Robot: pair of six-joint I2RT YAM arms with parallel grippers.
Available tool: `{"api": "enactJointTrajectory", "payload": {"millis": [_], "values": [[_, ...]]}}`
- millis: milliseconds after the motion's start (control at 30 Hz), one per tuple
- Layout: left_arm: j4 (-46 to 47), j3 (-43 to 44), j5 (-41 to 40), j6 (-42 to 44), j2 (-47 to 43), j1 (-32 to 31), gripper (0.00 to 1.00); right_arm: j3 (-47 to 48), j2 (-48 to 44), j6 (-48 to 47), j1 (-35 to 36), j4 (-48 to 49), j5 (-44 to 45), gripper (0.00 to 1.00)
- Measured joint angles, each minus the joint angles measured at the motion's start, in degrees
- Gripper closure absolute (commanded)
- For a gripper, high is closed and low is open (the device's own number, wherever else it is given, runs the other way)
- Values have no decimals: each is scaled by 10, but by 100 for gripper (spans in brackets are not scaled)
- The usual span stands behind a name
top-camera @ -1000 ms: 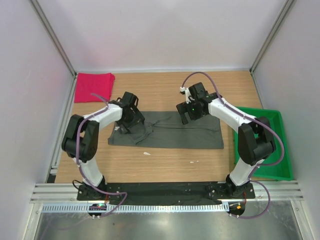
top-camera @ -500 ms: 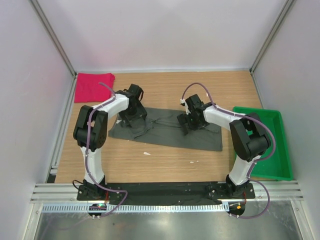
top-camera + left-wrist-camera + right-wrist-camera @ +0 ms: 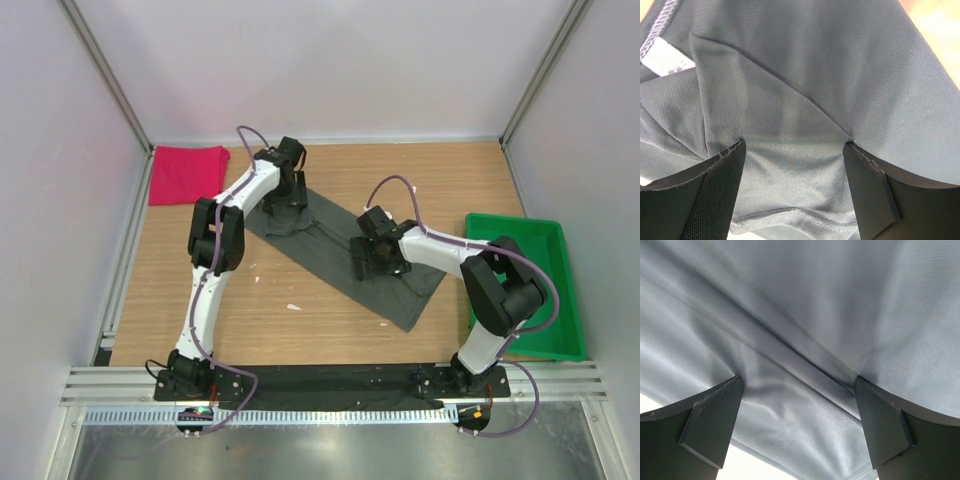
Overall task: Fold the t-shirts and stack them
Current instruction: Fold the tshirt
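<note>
Our left gripper (image 3: 284,203) and right gripper (image 3: 372,258) press, jaws spread wide, on the dark grey t-shirt (image 3: 322,240); the red t-shirt (image 3: 187,173) lies folded, well apart to its left.

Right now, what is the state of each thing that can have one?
grey t-shirt, spread slantwise, creased
red t-shirt, folded, far left corner
left gripper, open, pressed on the grey t-shirt
right gripper, open, pressed on the grey t-shirt
green tray, upright

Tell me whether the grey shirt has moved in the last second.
Yes. Against the green tray, the grey shirt has swung diagonal: left end toward the back wall, right end toward the table's near edge.
</note>
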Motion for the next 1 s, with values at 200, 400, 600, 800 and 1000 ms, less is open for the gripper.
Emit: {"api": "enactJointTrajectory", "payload": {"millis": [200, 400, 600, 800, 1000], "values": [[4, 158, -8, 61, 92, -3, 18, 5, 7, 60, 94, 15, 30, 0], [58, 227, -7, 107, 138, -2, 17, 63, 51, 111, 171, 22, 31, 0], [96, 227, 17, 134, 143, 3, 16, 119, 91, 150, 207, 31, 10, 0], [110, 224, 42, 198, 143, 7, 11, 134, 102, 167, 242, 46, -24, 0], [134, 208, 57, 257, 136, 8, 7, 141, 103, 170, 262, 38, -23, 0]]}}
